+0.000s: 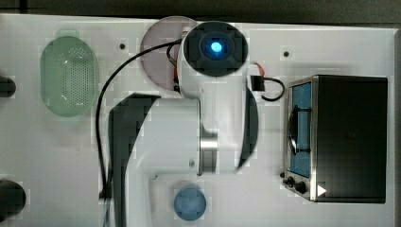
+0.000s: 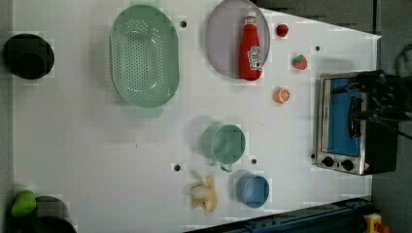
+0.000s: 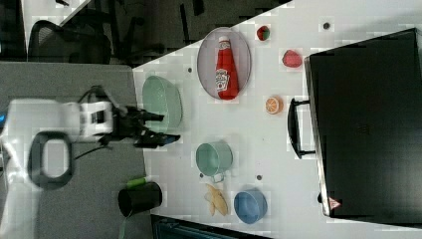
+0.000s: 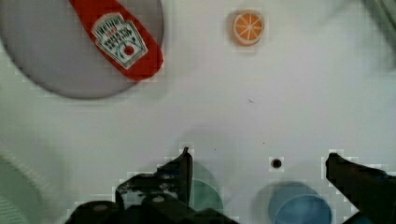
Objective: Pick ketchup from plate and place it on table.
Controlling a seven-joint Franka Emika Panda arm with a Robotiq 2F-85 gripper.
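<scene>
Top view: the arm (image 1: 198,127) is hanging over the white surface (image 1: 340,42), covering part of the mauve plate (image 1: 158,52).

Left view: the ketchup (image 2: 250,48) is lying on the plate (image 2: 223,43), its base jutting just past the rim, beside a green perforated basket (image 2: 144,56).

Right view: the end effector (image 3: 154,128) is hovering with its fingers spread apart and gripping nothing, well apart from the ketchup (image 3: 226,67) on the plate (image 3: 206,59).

Wrist view: the fingers (image 4: 182,172) are standing wide apart above the surface (image 4: 289,102), and the ketchup (image 4: 119,39) is resting across the plate (image 4: 42,60) near an orange slice (image 4: 248,28).
</scene>
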